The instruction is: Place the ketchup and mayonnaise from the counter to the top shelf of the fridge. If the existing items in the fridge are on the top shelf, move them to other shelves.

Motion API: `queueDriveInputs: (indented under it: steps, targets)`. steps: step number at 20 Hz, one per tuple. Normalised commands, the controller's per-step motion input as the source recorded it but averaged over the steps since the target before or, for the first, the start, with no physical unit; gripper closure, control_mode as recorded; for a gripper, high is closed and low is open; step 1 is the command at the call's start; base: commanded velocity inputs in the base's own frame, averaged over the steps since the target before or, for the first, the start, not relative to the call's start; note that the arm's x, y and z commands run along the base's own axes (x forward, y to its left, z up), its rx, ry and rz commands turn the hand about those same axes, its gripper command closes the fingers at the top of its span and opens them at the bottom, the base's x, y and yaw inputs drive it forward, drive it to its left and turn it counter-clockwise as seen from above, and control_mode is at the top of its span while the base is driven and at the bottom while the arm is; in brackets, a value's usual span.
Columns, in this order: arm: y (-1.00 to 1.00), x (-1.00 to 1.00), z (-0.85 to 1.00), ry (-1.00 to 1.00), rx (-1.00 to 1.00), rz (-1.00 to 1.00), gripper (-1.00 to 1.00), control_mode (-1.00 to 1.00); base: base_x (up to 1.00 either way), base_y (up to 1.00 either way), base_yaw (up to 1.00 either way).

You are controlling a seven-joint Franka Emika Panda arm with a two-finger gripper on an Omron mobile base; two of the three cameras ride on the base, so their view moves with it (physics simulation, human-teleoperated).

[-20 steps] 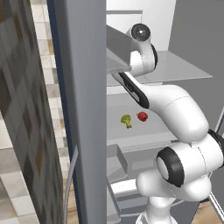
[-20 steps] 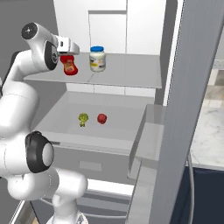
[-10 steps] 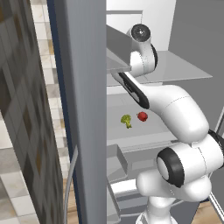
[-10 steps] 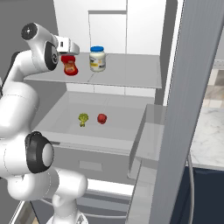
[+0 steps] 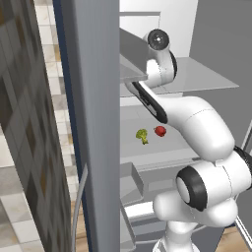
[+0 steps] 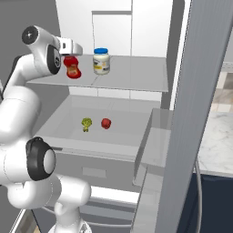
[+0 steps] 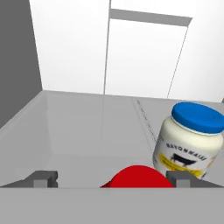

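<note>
The mayonnaise [image 6: 101,61] is taken as the landmark: it stands upright on the top shelf [image 6: 136,77] of the fridge [image 6: 200,91], a pale jar with a blue lid. On its label the word "MAYONNAISE" can be read in the hand view, above a yellow patch with the dark figure of a cow. The ketchup [image 6: 72,67] is seen just beside the mayonnaise, to its left in the right base view, resting on the same shelf. No writing can be made out on the ketchup.

The hand [image 7: 111,176] is held wide open at the ketchup, one finger tip on each side of the red top and apart from it; nothing is gripped.

On the shelf below the mayonnaise, the yellow-green floret [image 6: 86,123] and the red ball [image 6: 106,123] lie near each other. A marble bench [image 6: 217,141] is visible beyond the fridge door.
</note>
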Motion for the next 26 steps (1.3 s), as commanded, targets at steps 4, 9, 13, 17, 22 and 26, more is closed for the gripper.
queueDriveInputs:
  steps: [4, 9, 13, 17, 22, 26]
  targets:
    - [0.00, 0.18, 0.00, -0.15, -0.06, 0.00, -1.00, -1.00, 0.00, 0.00, 0.00]
    - [0.00, 0.08, 0.00, -0.16, -0.05, 0.00, -1.00, -1.00, 0.00, 0.00, 0.00]
    - [0.00, 0.05, 0.00, -0.16, -0.04, 0.00, -1.00, -1.00, 0.00, 0.00, 0.00]
    - [0.00, 0.07, 0.00, -0.16, -0.04, 0.00, -1.00, -1.00, 0.00, 0.00, 0.00]
    - [0.00, 0.03, 0.00, -0.12, -0.02, 0.00, -1.00, -1.00, 0.00, 0.00, 0.00]
    - [0.00, 0.00, 0.02, -0.07, 0.00, 0.00, -1.00, -1.00, 0.00, 0.00, 0.00]
